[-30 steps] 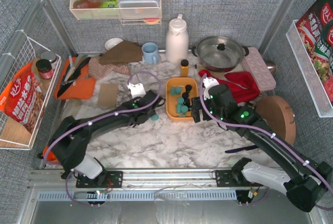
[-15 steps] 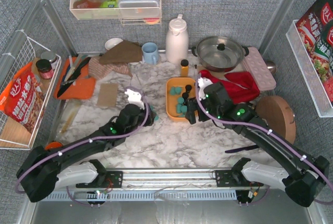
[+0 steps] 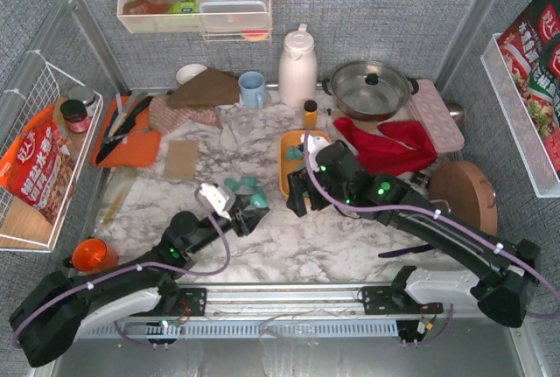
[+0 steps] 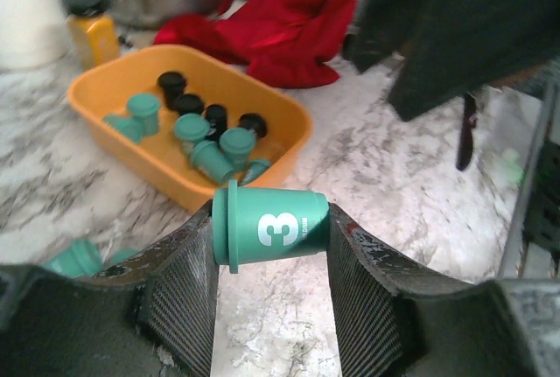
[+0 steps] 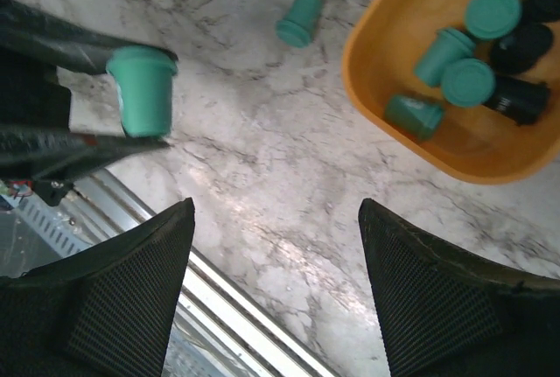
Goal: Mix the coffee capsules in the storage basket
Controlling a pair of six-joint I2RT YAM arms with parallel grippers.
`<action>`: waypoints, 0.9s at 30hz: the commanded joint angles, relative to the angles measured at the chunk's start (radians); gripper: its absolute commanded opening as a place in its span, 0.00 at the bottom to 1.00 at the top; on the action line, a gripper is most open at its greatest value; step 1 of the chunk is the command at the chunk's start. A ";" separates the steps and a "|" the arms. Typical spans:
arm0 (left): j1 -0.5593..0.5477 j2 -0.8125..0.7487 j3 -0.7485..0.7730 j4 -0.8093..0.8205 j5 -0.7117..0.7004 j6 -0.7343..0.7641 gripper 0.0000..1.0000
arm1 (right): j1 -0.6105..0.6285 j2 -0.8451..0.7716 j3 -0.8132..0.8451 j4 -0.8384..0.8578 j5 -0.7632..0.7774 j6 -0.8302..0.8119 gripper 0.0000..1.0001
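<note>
Across the marble table (image 3: 289, 250), we see that the left arm (image 3: 184, 241) has drawn back toward its base over the last second, away from the storage basket (image 3: 283, 167). The right arm (image 3: 437, 224) has swung left and now hides much of that basket from above. We judge the mixing to be in mid-course. Most of the coffee capsules (image 4: 192, 128), teal and black, lie heaped in the orange basket, but a few teal strays (image 5: 300, 17) lie on the table near its left wall. The left tool (image 4: 271, 241) is partly open and clamped on one teal capsule (image 4: 276, 226) printed with a 3. It holds the capsule sideways above the table, outside the basket, so we reckon it must go back in. The right tool (image 5: 276, 294) stands wide, gripping nothing, over bare table by the basket's near corner.
</note>
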 commanded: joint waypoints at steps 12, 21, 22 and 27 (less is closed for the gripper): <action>-0.008 0.006 -0.053 0.234 0.252 0.287 0.29 | 0.152 0.090 0.036 0.218 -0.024 0.157 0.80; -0.016 0.009 -0.031 0.216 0.248 0.315 0.27 | 0.170 0.134 0.019 0.257 -0.061 0.197 0.80; -0.018 0.008 -0.029 0.216 0.253 0.314 0.27 | 0.169 0.139 0.016 0.260 -0.061 0.198 0.79; -0.030 0.014 -0.017 0.212 0.263 0.314 0.26 | 0.171 0.160 0.008 0.289 -0.072 0.213 0.75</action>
